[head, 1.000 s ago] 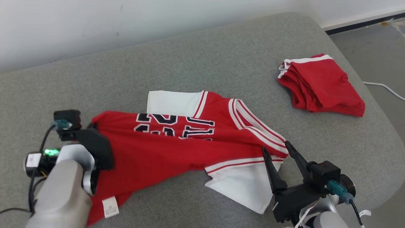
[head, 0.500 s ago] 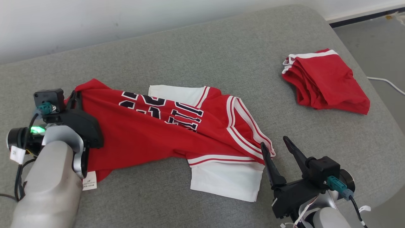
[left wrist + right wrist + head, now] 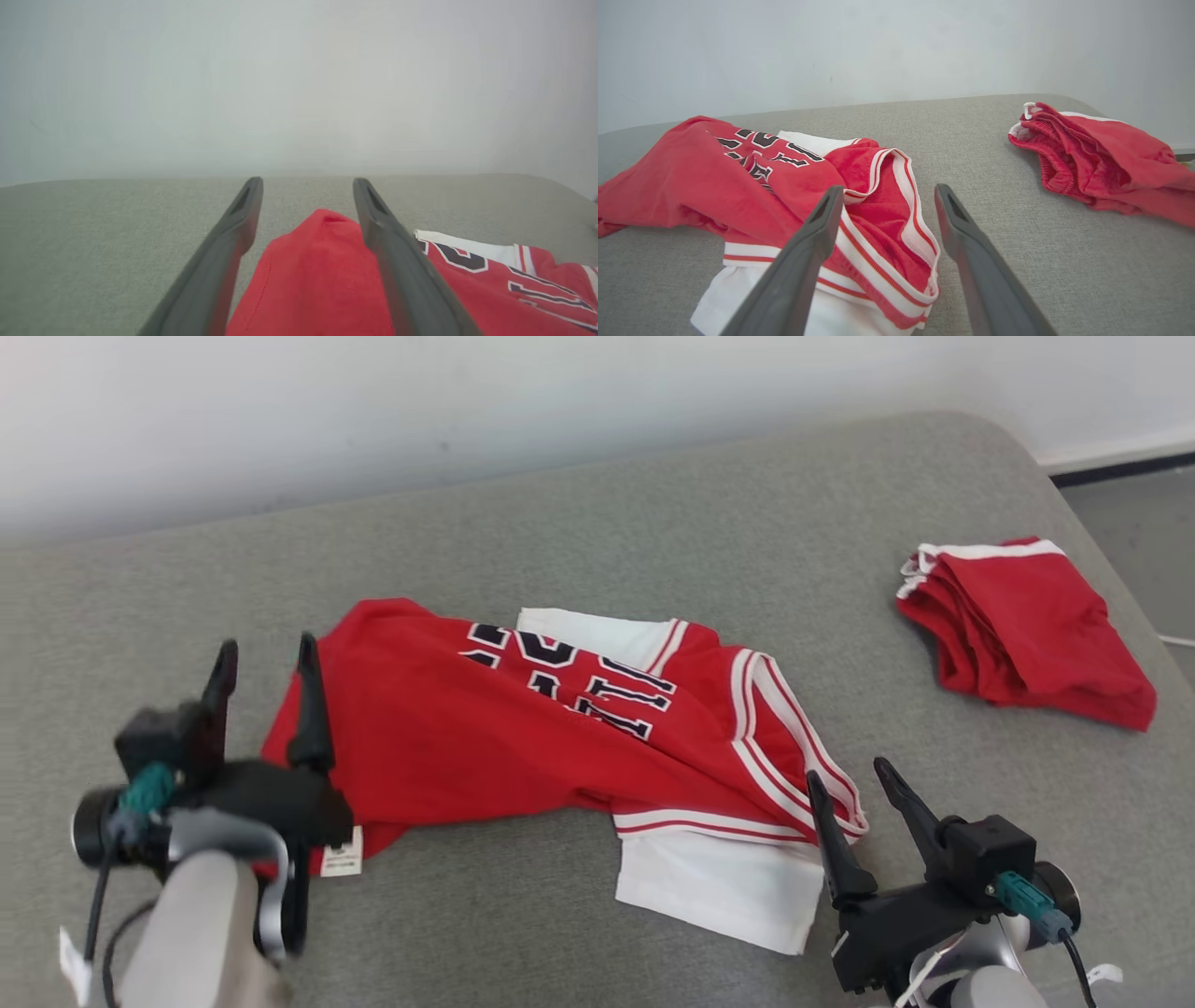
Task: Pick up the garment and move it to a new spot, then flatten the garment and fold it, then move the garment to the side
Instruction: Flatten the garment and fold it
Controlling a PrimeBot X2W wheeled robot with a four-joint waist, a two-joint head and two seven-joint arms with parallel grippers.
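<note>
1. Garment (image 3: 523, 747) (a red jersey with white sleeves) lies rumpled in the middle of the grey cushion (image 3: 597, 523), lettering up and one sleeve partly tucked beneath. It is not flat, so you are likely at the spreading step.
2. Your left gripper (image 3: 266, 646) hovers over the hem end with fingers spread wide, gripping nothing. The cloth lies slack below, which suggests that corner is placed.
3. Your right gripper (image 3: 847, 770), equally spread and empty, sits just beside the striped edge, well placed to pinch it.
4. Folded red shorts (image 3: 1022, 630) lie well apart at the right, probably marking the side pile.
</note>
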